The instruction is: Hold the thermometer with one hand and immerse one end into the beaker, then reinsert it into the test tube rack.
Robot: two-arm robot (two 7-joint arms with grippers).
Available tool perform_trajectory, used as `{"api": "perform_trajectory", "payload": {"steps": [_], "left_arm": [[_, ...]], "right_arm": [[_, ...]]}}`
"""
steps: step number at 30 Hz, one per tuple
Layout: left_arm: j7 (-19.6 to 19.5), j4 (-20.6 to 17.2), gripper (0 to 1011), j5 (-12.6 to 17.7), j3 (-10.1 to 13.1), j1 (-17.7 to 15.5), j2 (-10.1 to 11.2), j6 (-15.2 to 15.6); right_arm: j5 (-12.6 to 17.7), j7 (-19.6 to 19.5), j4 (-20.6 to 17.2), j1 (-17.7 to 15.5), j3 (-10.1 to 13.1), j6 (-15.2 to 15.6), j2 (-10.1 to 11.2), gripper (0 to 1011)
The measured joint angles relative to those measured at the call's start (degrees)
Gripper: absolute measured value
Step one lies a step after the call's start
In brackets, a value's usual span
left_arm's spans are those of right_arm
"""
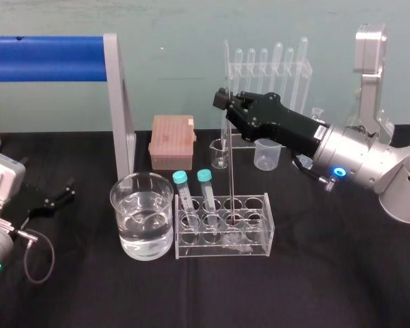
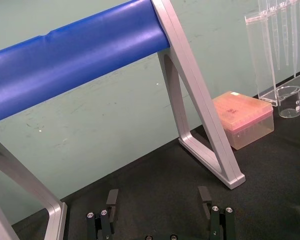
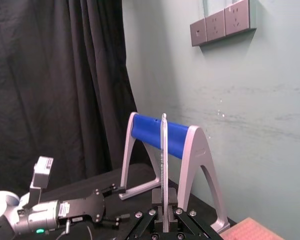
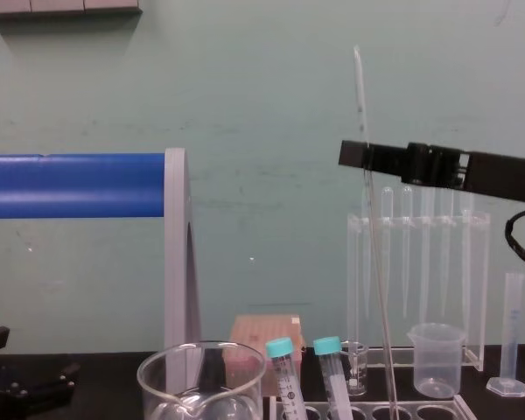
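The thermometer (image 1: 230, 157) stands nearly upright, and its red lower tip sits in a middle hole of the test tube rack (image 1: 260, 236). My right gripper (image 1: 225, 101) is shut on the rod's upper part, well above the rack. The chest view shows that gripper (image 4: 354, 156) clamping the thermometer (image 4: 378, 262), whose top pokes out above the fingers. In the right wrist view the thermometer (image 3: 163, 165) rises from between the closed jaws. The large glass beaker (image 1: 142, 215), part-filled with water, stands just left of the rack. My left gripper (image 1: 61, 193) rests open at the far left, its fingers (image 2: 112, 197) spread.
Two teal-capped tubes (image 1: 191, 195) lean in the rack's left holes. Behind it are a pink tip box (image 1: 171, 140), a tiny glass beaker (image 1: 220, 154), a cloudy plastic beaker (image 1: 267, 153) and a tall pipette frame (image 1: 270, 75). A blue roller on grey legs (image 1: 55, 58) spans the back left.
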Motion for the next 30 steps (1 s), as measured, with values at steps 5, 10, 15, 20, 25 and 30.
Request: {"api": "perform_trajectory", "payload": {"steps": [5, 10, 15, 20, 25, 30], "left_arm": [[0.0, 0.0, 1008, 0.0, 0.0, 0.0, 0.0, 0.0], [0.0, 0.0, 1008, 0.0, 0.0, 0.0, 0.0, 0.0], [0.0, 0.0, 1008, 0.0, 0.0, 0.0, 0.0, 0.0], [0.0, 0.0, 1008, 0.0, 0.0, 0.0, 0.0, 0.0], [0.0, 0.0, 1008, 0.0, 0.0, 0.0, 0.0, 0.0], [0.0, 0.0, 1008, 0.0, 0.0, 0.0, 0.0, 0.0]], "right_arm": [[-1.27, 0.64, 0.95, -0.23, -0.39, -0.97, -0.3, 53], [-2.27, 0.84, 2.07, -0.47, -0.64, -1.44, -1.02, 53], [-2.77, 0.86, 3.15, -0.5, -0.72, -1.4, -1.64, 53], [-3.68, 1.17, 4.33, -0.48, -0.92, -1.63, -2.27, 53], [-4.8, 2.06, 5.2, -0.35, -1.27, -2.48, -2.64, 53], [-6.54, 3.76, 5.58, -0.23, -1.83, -4.32, -2.64, 53]]}}
